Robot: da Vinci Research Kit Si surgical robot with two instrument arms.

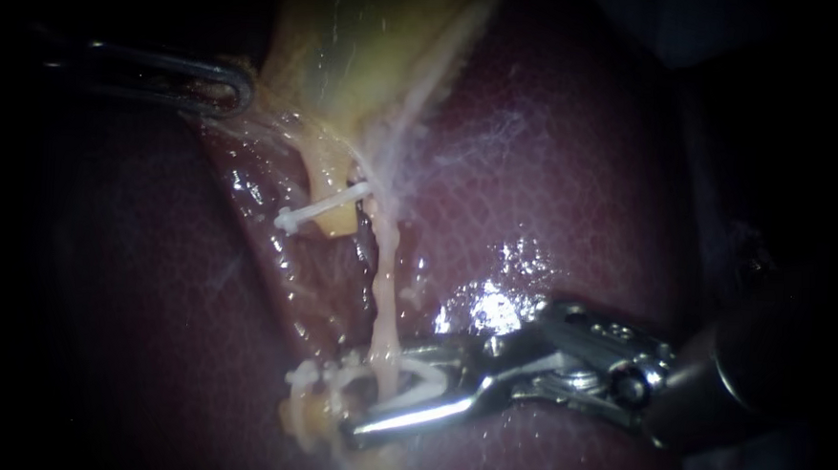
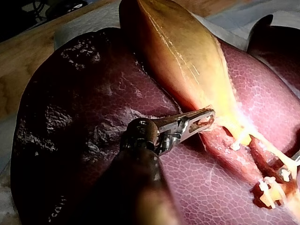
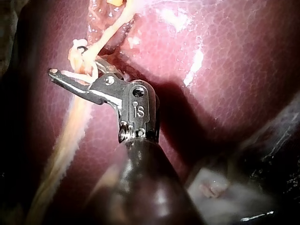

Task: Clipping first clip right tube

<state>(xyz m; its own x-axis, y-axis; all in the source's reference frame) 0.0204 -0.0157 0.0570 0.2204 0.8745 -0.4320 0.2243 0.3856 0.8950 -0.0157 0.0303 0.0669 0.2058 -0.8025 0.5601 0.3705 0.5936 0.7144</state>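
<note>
Nearest the endoscope, the right instrument (image 1: 377,388) enters from the lower right. Its jaws stand well apart, and each jaw bears one leg of an unclosed white clip (image 1: 421,374), so the jaws grip the clip. The right tube (image 1: 384,300), a pale strand running down the liver (image 1: 574,205), passes between the clip's legs and so between the jaws. Just beside the jaw tips, towards the left tube, lies a cluster of set clips (image 1: 308,380). Farther up, one more set clip (image 1: 325,209) crosses the yellow tissue beside the right tube. Farthest off, the left instrument (image 1: 240,87) appears to have its jaws closed on the edge of the gallbladder (image 1: 352,50), apparently drawing it away from the tubes. In the left wrist view the wooden counter (image 2: 18,79) shows beyond the liver.

Progress, as judged: placement looks complete, with the tube seated in the clip. Closing the jaws to lock the clip, then releasing and withdrawing, remain. No locked clip can be told on the right tube itself.
</note>
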